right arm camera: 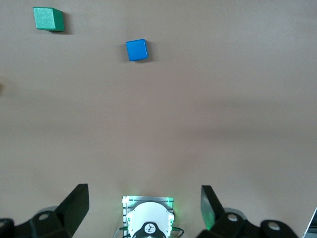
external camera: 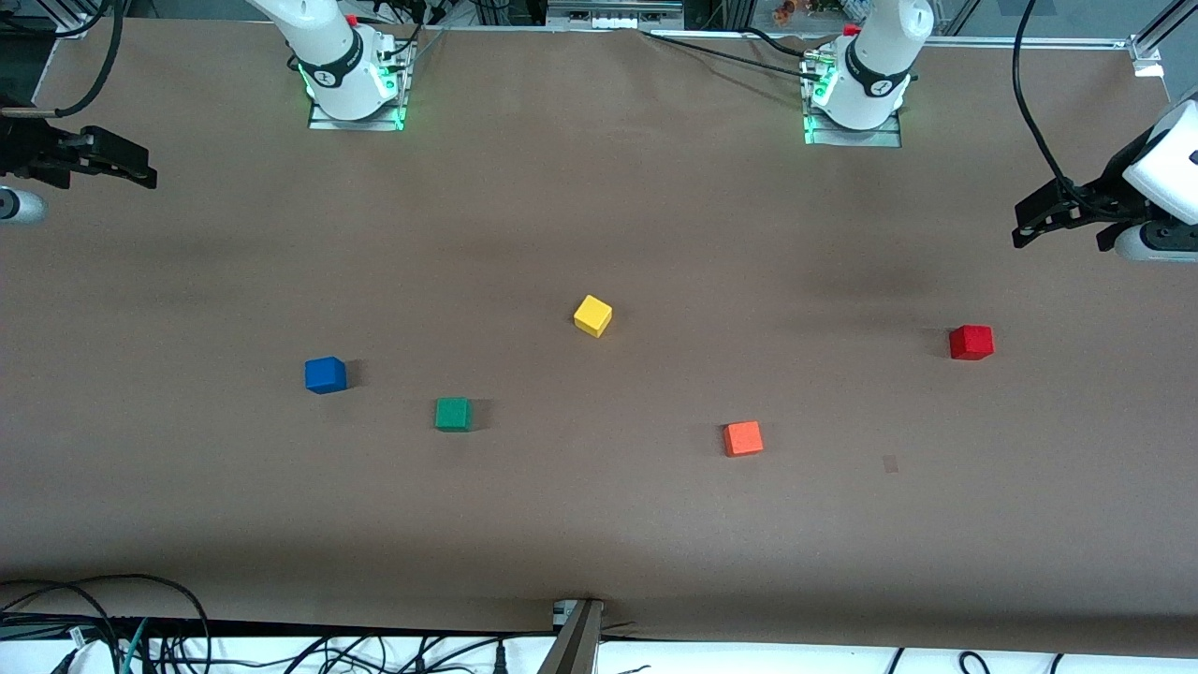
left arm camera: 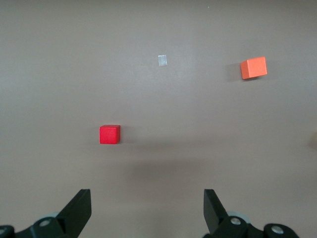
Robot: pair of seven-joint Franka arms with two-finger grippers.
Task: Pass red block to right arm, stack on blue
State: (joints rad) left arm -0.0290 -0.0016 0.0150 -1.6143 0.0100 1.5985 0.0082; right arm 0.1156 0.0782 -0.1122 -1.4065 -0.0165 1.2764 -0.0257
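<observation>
A: How was the left gripper (external camera: 1025,225) found?

B: It was seen at the right edge of the front frame, held up over bare table (external camera: 599,524), fingers spread wide apart with nothing between them. In the left wrist view the two fingertips (left arm camera: 79,208) stood well apart at the bottom of the frame.

A: And the right gripper (external camera: 140,173)?

B: It was held at the upper left edge of the front frame, likewise parted and empty; that arm appeared to be waiting.

A: Where was the red block (external camera: 971,342) placed?

B: At the right of the front frame, below the left gripper, flat on the table. The blue cube (external camera: 325,374) lay at the left of centre, well apart from it, the green cube (external camera: 453,414) beside that.

A: How should the pick be done well?

B: The left gripper would best be lowered square over the red block, with the fingers set along two flat faces, so part of the cube was left exposed for the handover. The orange-red cube (external camera: 742,438) was to be avoided.
</observation>
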